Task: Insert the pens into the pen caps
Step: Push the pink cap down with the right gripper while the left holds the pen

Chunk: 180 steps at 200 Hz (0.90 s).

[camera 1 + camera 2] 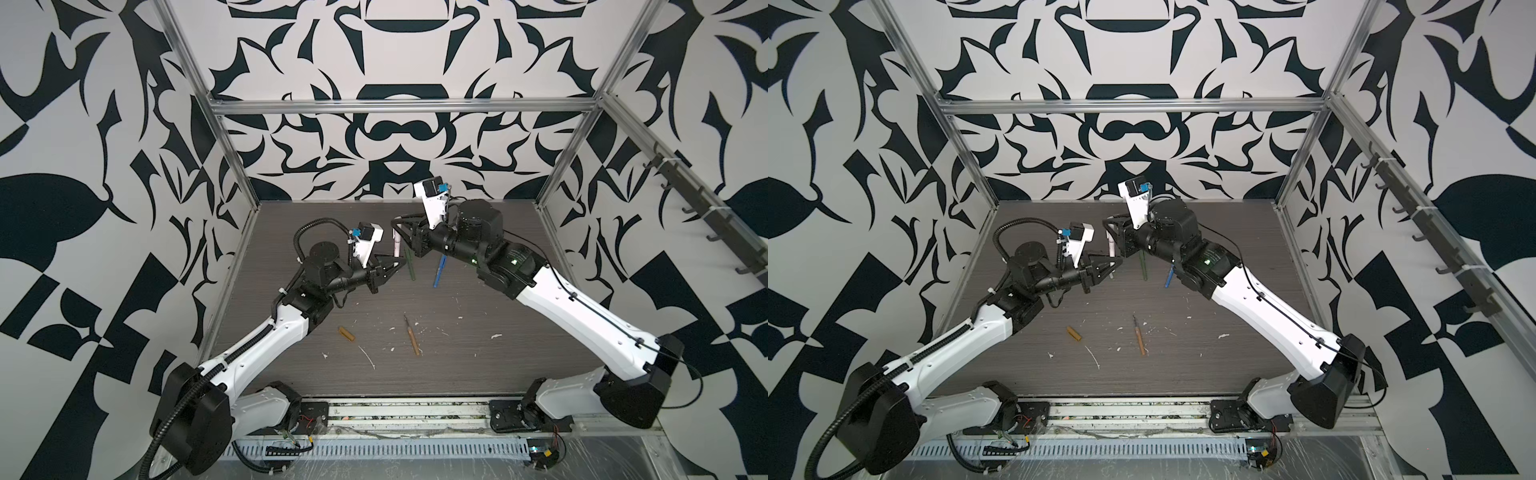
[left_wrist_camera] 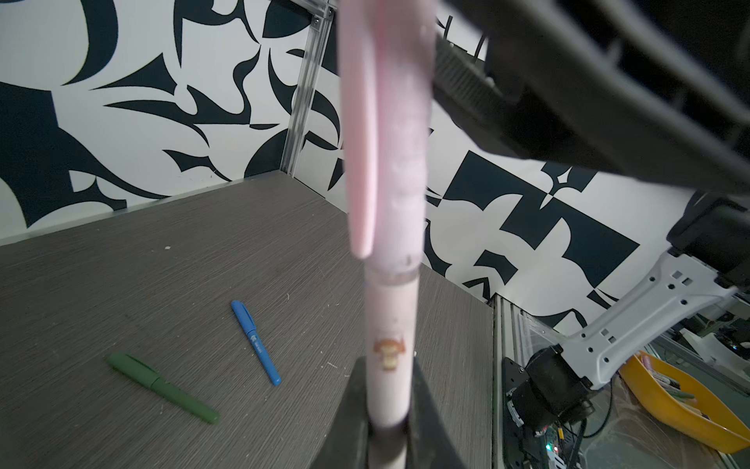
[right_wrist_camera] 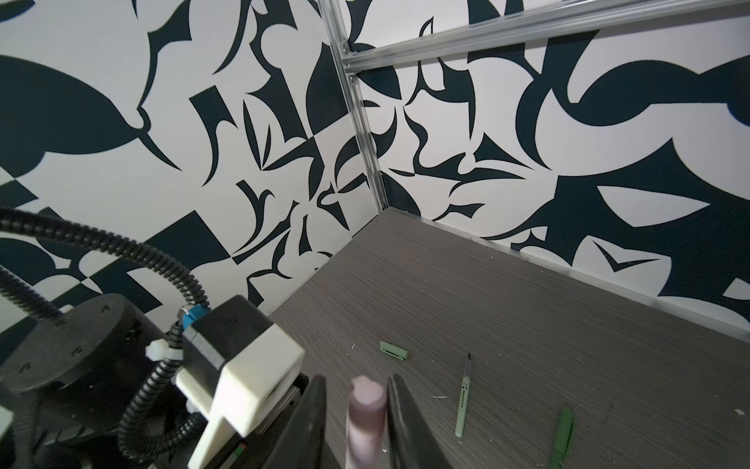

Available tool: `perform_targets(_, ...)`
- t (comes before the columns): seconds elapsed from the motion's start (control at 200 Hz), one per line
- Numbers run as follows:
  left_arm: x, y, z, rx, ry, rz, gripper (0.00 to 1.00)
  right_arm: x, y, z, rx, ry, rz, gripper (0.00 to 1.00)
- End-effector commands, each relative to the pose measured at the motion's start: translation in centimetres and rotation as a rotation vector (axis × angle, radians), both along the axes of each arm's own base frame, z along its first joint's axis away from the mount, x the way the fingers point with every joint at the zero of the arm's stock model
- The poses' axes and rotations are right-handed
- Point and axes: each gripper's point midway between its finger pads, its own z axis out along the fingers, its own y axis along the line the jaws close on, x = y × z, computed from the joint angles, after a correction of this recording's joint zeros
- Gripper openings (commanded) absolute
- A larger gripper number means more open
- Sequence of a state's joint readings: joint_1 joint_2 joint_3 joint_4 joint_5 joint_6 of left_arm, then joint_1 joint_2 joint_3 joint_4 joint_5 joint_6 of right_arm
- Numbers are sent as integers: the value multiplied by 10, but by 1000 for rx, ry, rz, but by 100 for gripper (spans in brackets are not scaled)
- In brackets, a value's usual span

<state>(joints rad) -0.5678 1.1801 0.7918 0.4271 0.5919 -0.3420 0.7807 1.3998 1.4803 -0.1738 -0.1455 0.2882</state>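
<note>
Pinches the pink pen (image 2: 390, 345) by the barrel in the left end effector (image 2: 387, 379), upright above the rear counter (image 1: 478, 365), with the pink cap (image 2: 385, 142) on its upper end. Straddles that cap with the right end effector (image 3: 356, 390), slightly spread, a gap showing on one side. Nearby on the counter: capped blue pen (image 2: 255, 343) and capped dark green pen (image 2: 162, 387). Farther forward, orange-brown pen (image 1: 411, 334) and orange-brown cap (image 1: 347, 334), well apart. Elsewhere, pale green pen (image 3: 464, 400) near pale green cap (image 3: 393, 350), uncapped.

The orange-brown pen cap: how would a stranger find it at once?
In a top view, look at the grey table's near half, by the left arm's white forearm. The orange-brown pen cap lies there, stubby, unlike the long pointed pen to its right.
</note>
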Motion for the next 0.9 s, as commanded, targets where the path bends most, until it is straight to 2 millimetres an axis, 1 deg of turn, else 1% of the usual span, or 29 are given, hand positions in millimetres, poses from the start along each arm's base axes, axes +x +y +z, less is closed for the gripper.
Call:
perform_targets(0.0, -6, 1, 27, -35, -71, -16, 0, -6, -1, 25, 37, -37, 21, 25)
perform_targets(0.075, -6, 1, 27, -36, -72, -16, 0, -5, -1, 24, 42, -32, 17, 24)
perform_targets(0.15, -6, 1, 26, -35, -70, -15, 0, -7, -2, 26, 52, -39, 17, 13)
perform_targets(0.235, -7, 1, 27, -37, -71, -17, 0, -10, -3, 26, 64, -34, 24, 5)
perform_targets(0.315, -8, 2, 32, -48, -79, -16, 0, -16, 2, 18, 67, -12, 70, 0)
perform_targets(0.375, -8, 5, 34, -55, -83, 2, 0, -20, 4, 11, 75, 4, 89, 0)
perform_targets(0.435, -7, 7, 40, -64, -102, 25, 0, -23, 3, -1, 72, 21, 94, 0)
perform_targets(0.495, -4, 10, 52, -86, -117, 49, 0, -26, 0, -12, 67, 27, 93, 0)
perform_targets(0.61, -2, 11, 80, -119, -146, 62, 0, -30, -4, -31, 44, 43, 93, 0)
perform_targets(0.615, -1, 11, 78, -116, -142, 63, 0, -31, -5, -31, 44, 43, 92, 0)
perform_targets(0.735, 3, 14, 101, -137, -173, 88, 0, -35, -8, -49, 40, 61, 92, 0)
perform_targets(0.795, 4, 14, 110, -154, -189, 97, 0, -36, -9, -61, 35, 79, 90, 0)
perform_targets(0.895, 8, 15, 120, -173, -204, 112, 0, -40, -9, -79, 20, 112, 104, 0)
